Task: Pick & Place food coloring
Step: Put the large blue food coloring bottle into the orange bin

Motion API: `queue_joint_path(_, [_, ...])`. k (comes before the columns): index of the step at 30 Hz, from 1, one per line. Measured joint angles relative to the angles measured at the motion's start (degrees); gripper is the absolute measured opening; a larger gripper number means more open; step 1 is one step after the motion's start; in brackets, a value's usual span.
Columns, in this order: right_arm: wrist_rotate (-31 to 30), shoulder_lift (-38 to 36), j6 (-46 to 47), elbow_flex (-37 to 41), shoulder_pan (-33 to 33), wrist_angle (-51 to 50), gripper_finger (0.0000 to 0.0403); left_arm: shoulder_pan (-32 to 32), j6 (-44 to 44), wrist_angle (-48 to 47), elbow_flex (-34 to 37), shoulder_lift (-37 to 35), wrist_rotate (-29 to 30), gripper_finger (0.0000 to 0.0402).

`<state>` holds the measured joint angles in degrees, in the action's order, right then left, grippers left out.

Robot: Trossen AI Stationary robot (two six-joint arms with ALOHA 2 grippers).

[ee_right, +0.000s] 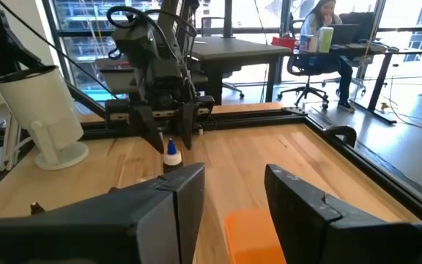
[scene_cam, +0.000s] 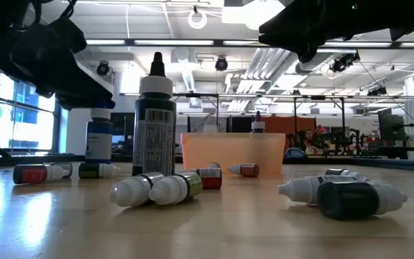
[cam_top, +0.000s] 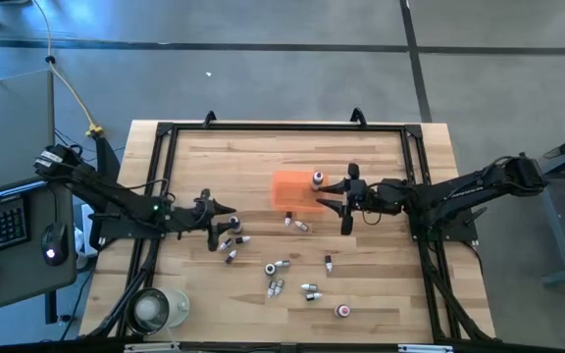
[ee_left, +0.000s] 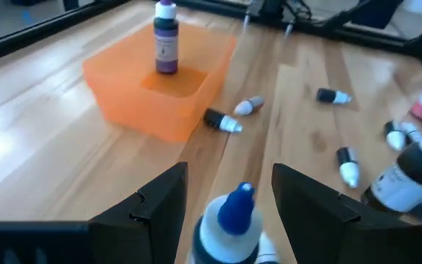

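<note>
Small dropper bottles lie scattered on the wooden table point(cam_top: 381, 284), several on their sides point(cam_top: 278, 267) point(scene_cam: 157, 188) point(ee_left: 224, 121). One purple-capped bottle point(ee_left: 165, 44) point(cam_top: 318, 178) stands upright in the orange tray point(ee_left: 145, 110) point(cam_top: 287, 189). My left gripper point(cam_top: 228, 218) point(ee_left: 229, 176) is open, its fingers standing on either side of an upright blue-capped bottle point(ee_left: 234, 213) point(ee_right: 171, 152) point(scene_cam: 99, 140). I see no touch between them. My right gripper point(cam_top: 332, 196) point(ee_right: 233, 183) is open and holds nothing, hovering at the tray's right side.
A dark-bodied bottle point(scene_cam: 155, 122) point(ee_left: 409, 176) stands upright near my left gripper. A white round cup point(cam_top: 150, 309) point(ee_right: 42, 117) sits at the near left corner. A black frame point(cam_top: 282, 127) runs around the table. A person point(ee_right: 328, 22) sits at a desk far behind.
</note>
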<state>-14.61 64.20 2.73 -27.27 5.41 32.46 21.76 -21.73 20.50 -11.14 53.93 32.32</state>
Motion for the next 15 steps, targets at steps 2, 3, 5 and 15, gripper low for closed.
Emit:
queue_joint_path(2, [0.01,0.0,-0.02,0.0,0.0,-0.12,0.0138,-0.02,-0.24,-1.32,0.0,0.05,0.09,0.0195])
queue_joint_path(3, [0.01,0.0,-0.07,0.0,0.0,-0.12,0.0138,-0.02,-0.24,-1.87,0.0,0.46,0.3,0.0195])
queue_joint_path(5, [0.0,0.0,-0.11,0.0,0.0,-0.12,0.0138,-0.02,-0.15,-1.43,-0.04,1.68,0.96,0.0191])
queue_joint_path(15, [0.0,0.0,-0.17,0.0,0.0,-0.56,0.0138,-0.02,0.49,0.27,-0.04,2.16,1.13,0.0059])
